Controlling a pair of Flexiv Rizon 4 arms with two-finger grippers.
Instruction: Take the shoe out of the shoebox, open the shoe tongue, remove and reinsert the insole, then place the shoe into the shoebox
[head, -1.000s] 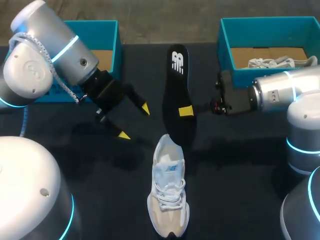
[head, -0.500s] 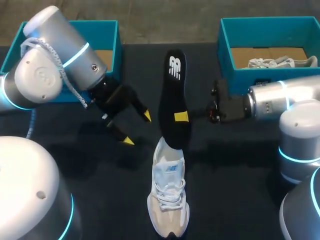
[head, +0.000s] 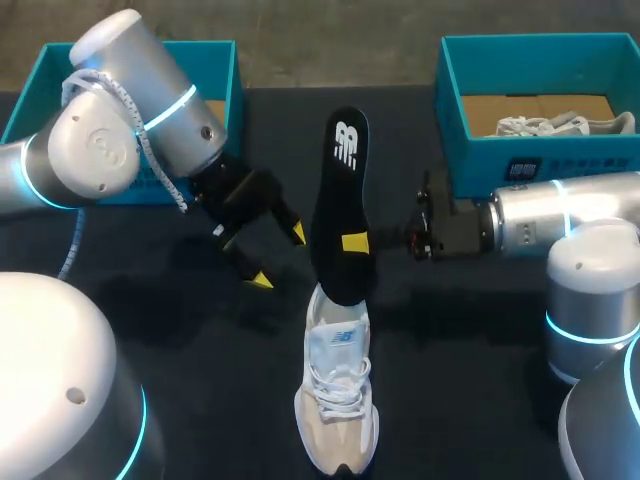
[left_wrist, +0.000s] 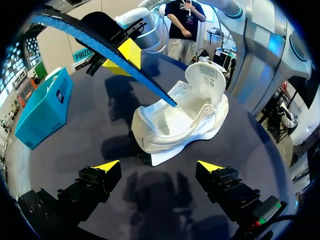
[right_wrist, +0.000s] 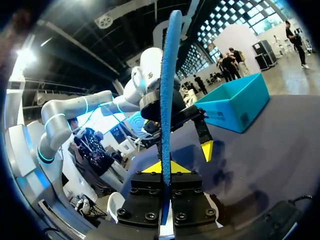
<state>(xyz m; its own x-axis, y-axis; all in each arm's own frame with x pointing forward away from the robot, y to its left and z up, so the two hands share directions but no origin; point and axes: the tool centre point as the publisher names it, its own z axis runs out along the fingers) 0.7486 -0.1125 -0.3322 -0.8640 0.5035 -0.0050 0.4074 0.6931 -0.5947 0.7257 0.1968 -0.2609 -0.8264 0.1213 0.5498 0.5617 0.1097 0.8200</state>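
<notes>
Your right claw (head: 355, 243) is pinching the black insole (head: 340, 200) near its middle, one yellow tip on each face; in the right wrist view the insole (right_wrist: 167, 75) stands edge-on between the two fingers of the claw (right_wrist: 164, 167). The insole is held tilted above the counter (head: 220, 400), and its lower end comes to the opening of the white and beige shoe (head: 338, 400). You cannot tell if it touches the inside.

The shoe stands on its sole in the middle of the counter. In the left wrist view the shoe (left_wrist: 185, 115) has its tongue (left_wrist: 205, 75) lifted upright.

Your left claw (head: 279, 257) is spread and holds nothing. It hangs just beside the insole, and the shoe lies ahead of its fingers (left_wrist: 107, 166).

A teal shoebox (head: 222, 70) is behind the left arm. Another teal shoebox (head: 530, 150) behind the right arm has a second shoe (head: 545, 125) in it.
</notes>
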